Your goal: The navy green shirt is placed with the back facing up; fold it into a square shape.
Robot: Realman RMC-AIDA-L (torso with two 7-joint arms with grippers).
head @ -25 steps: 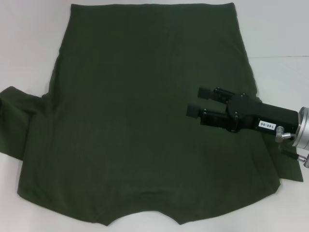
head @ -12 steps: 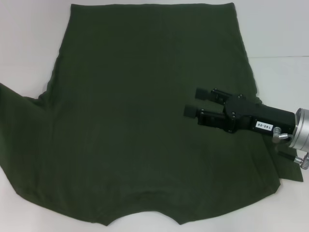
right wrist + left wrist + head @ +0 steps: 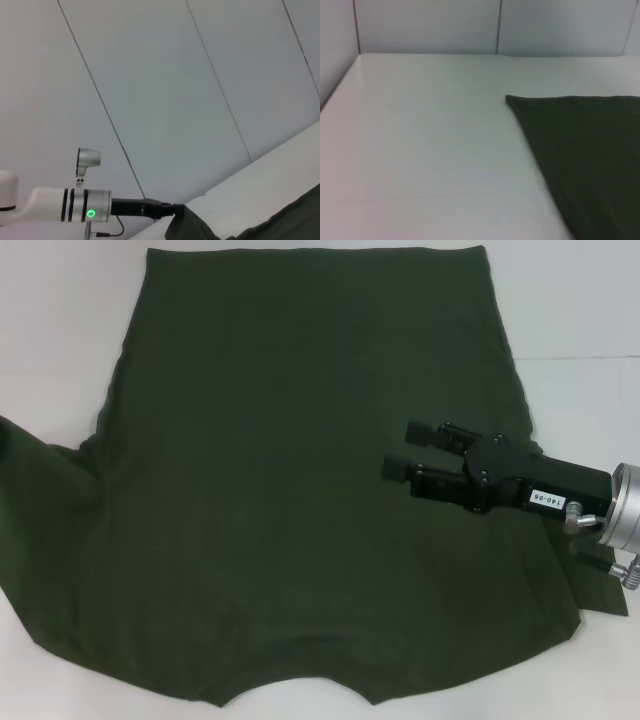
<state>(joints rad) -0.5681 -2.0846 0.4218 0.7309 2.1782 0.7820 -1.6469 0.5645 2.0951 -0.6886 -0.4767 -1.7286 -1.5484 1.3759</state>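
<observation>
Reaching in from the robot's right, the right gripper (image 3: 398,448) lies nearly level over the navy green shirt (image 3: 290,490), its two black fingers (image 3: 422,430) pointing toward the robot's left and set apart with a clear gap, so the jaws stand open with nothing between them. Behind the fingers the black gripper body slants slightly toward the robot and carries a small white label; it joins a silver wrist collar (image 3: 625,508) at the right edge of the head view. The fingertips hang well above the cloth.

The left gripper (image 3: 172,211) shows only in the right wrist view, far off: a black piece at the end of a white and silver forearm with a green light, held at a downward slant, with a raised fold of dark cloth at its tip. The jaws appear closed on that cloth.

Spread plain side up on the white counter (image 3: 60,340), the shirt fills most of the head view. Its straight hem lies at the far side and the curved neckline at the near edge. On the robot's left a sleeve runs out past the frame edge. In the left wrist view one corner of the shirt (image 3: 580,150) lies flat on the counter (image 3: 420,150).
</observation>
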